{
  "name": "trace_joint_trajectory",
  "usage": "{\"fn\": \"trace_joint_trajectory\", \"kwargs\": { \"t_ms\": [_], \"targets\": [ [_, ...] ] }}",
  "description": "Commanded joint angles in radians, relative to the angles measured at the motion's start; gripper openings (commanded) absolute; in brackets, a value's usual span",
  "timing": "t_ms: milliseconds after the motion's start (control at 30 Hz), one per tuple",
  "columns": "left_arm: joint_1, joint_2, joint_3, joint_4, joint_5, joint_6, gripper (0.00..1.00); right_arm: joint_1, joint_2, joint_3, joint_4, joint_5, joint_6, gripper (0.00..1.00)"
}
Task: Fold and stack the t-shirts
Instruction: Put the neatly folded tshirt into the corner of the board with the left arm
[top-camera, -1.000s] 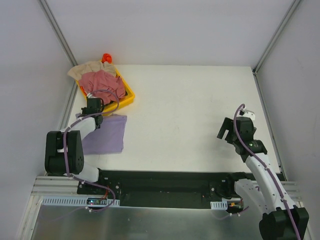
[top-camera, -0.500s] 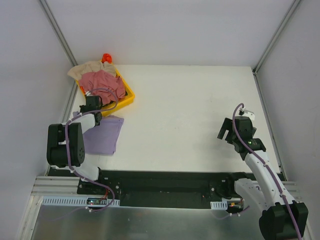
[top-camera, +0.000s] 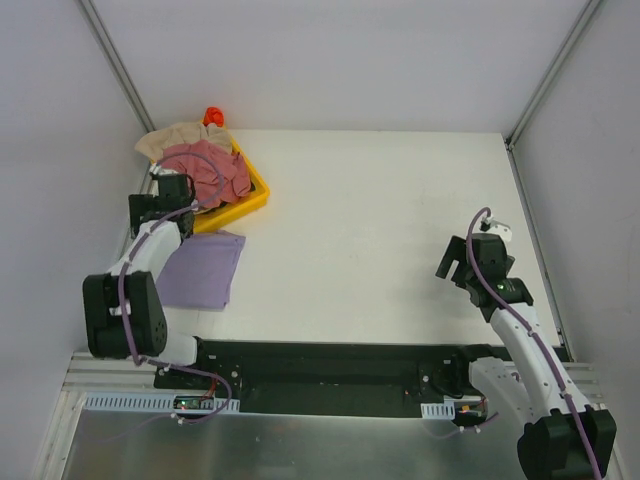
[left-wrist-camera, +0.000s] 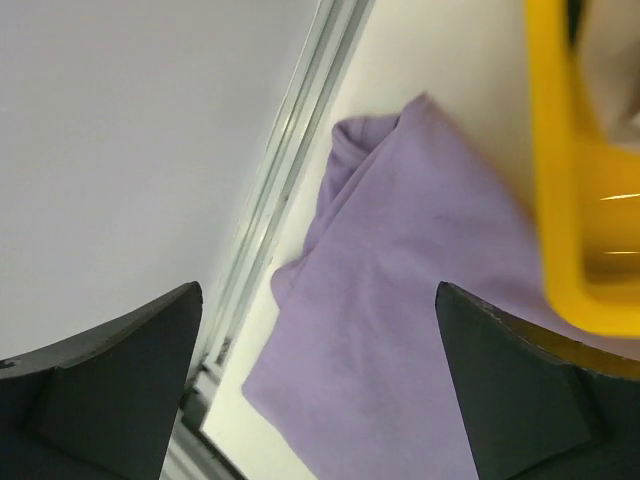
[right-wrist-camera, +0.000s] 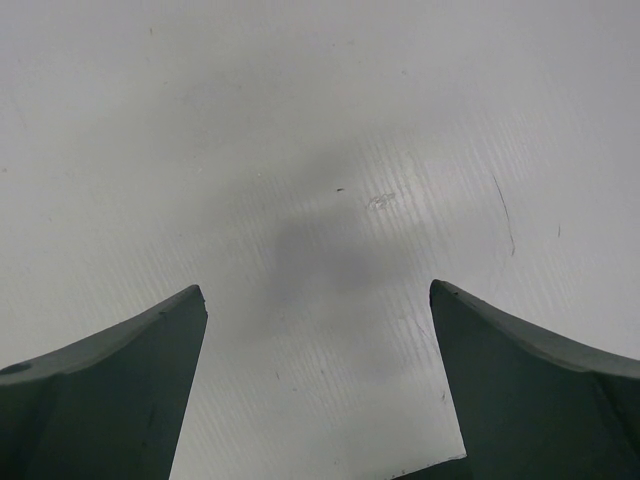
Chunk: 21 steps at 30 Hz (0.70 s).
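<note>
Three t-shirts are in play. The lavender shirt (top-camera: 200, 270) lies flat as a folded rectangle on the surface (top-camera: 380, 220) near its left edge, just in front of the yellow tray (top-camera: 256, 190). The pink-red shirt (top-camera: 207, 168) sits crumpled in the tray, on top of the beige shirt (top-camera: 172, 138), which spills over the tray's far corner.

The left fingers (left-wrist-camera: 110, 390) are spread wide and hold nothing. From the left wrist view they hang above the lavender shirt's wall-side edge, with the tray rim at one side. The right fingers (right-wrist-camera: 100, 390) are also wide and empty, over bare surface at the right, well apart from all the cloth.

By my reading, the first shirt is folded and placed as the base of the stack, and the step in hand is fetching the second. The next move calls for the left arm to reach into the tray and pinch the pink-red shirt alone, without dragging the beige one along. It then needs carrying to open surface, where both arms can spread it for folding.
</note>
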Motion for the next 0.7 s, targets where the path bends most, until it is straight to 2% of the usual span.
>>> {"fn": "trace_joint_trajectory", "kwargs": {
  "t_ms": [0, 167, 233, 367, 433, 533, 667],
  "targets": [
    [-0.005, -0.277, 0.078, -0.114, 0.284, -0.242, 0.99, -0.011, -0.034, 0.042, -0.042, 0.054, 0.073, 0.96],
    [-0.007, -0.561, -0.006, -0.019, 0.806, -0.466, 0.99, -0.019, -0.071, 0.054, -0.030, -0.031, 0.079, 0.96],
    [-0.007, -0.681, -0.095, 0.082, 0.926, -0.590, 0.99, -0.020, -0.091, 0.054, -0.013, -0.067, 0.081, 0.96],
    [-0.007, -0.858, -0.325, 0.266, 1.043, -0.800, 0.99, -0.022, -0.138, 0.045, -0.004, -0.107, 0.110, 0.96],
    [-0.007, -0.870, -0.377, 0.251, 1.104, -0.869, 0.99, -0.022, -0.173, 0.051, -0.016, -0.111, 0.084, 0.96],
    [-0.007, -0.804, -0.407, 0.243, 1.231, -0.882, 0.99, -0.022, -0.256, 0.042, -0.029, -0.165, 0.033, 0.96],
    [-0.007, -0.724, -0.411, 0.219, 1.275, -0.848, 0.99, -0.020, -0.441, -0.073, 0.086, -0.176, 0.035, 0.96]
  ]
}}
